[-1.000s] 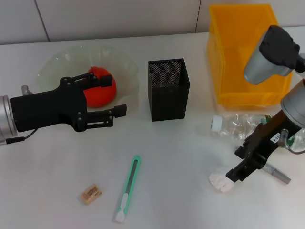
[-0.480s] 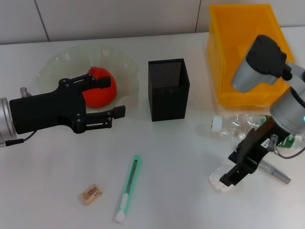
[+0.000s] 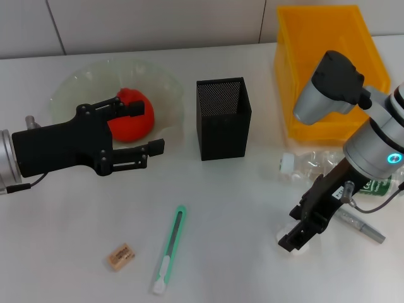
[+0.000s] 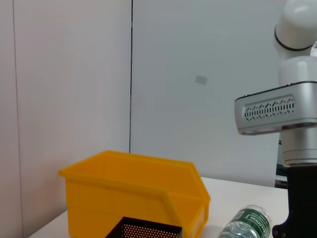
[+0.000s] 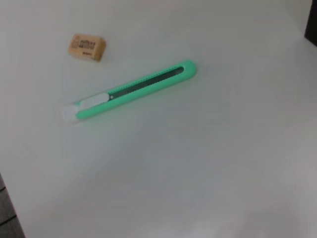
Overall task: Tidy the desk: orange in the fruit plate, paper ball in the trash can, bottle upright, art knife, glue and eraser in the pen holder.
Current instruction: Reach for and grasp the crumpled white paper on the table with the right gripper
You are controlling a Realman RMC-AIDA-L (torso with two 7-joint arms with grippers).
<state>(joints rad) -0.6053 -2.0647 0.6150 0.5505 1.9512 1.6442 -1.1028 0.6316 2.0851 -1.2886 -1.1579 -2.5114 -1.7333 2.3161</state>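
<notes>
Head: orange (image 3: 130, 120) in plate (image 3: 76, 85); holder (image 3: 222, 118) and bin (image 3: 303, 69) look empty. Left gripper (image 3: 144, 128) jaws apart beside orange. Right gripper (image 3: 297, 237) on paper ball (image 3: 284, 241), jaws unclear. Left wrist: lying bottle (image 4: 245, 225). Right wrist: knife (image 5: 131, 90), eraser (image 5: 87, 46).

light: bright, even, from overhead
shadows: soft, short beneath the right gripper (image 3: 295, 238)
focus: right wrist view slightly soft
glare: none

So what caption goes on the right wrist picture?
Green art knife and tan eraser lying apart on the white desk.
</notes>
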